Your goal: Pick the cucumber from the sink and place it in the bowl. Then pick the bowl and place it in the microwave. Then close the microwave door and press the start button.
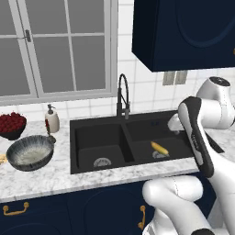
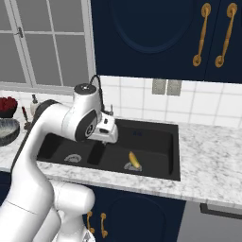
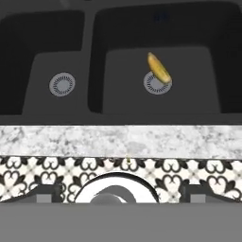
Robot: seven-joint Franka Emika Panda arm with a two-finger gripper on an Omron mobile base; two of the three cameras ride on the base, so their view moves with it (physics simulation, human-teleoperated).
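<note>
Pincer: the gripper [image 2: 109, 137] hangs above the sink, fingers spread to their widest and holding nothing; in the hand view the two dark fingertips [image 3: 45, 193] stand far apart at the bottom edge, well short of anything to grasp.
Aim: the hand looks straight down over the front lip of the sink, both basins in sight, a stance that reads as lining up for a descent, not as a grasp in progress.
Cucumber: the cucumber [image 3: 159, 68] lies on the floor of the right basin, one end overlapping the round silver drain [image 3: 157, 83], slanted across it, presumably where it rolled to the low point.
Sink: the black double-basin sink [image 1: 73, 137] is set into the marble counter [image 2: 208, 160], with the arched faucet [image 1: 123, 94] rising behind the divider; the left basin holds only its own drain.
Bowl: the grey-blue bowl [image 1: 30, 153] waits on the counter left of the sink, tipped slightly toward the camera, well apart from the cucumber, so the carry will have to cross the whole left basin.
Neighbours: a dark bowl of red fruit [image 1: 11, 125] and a soap dispenser [image 1: 52, 119] stand just behind the bowl, close enough to crowd a careless drop.
Stage: the first pick not yet begun.
</note>
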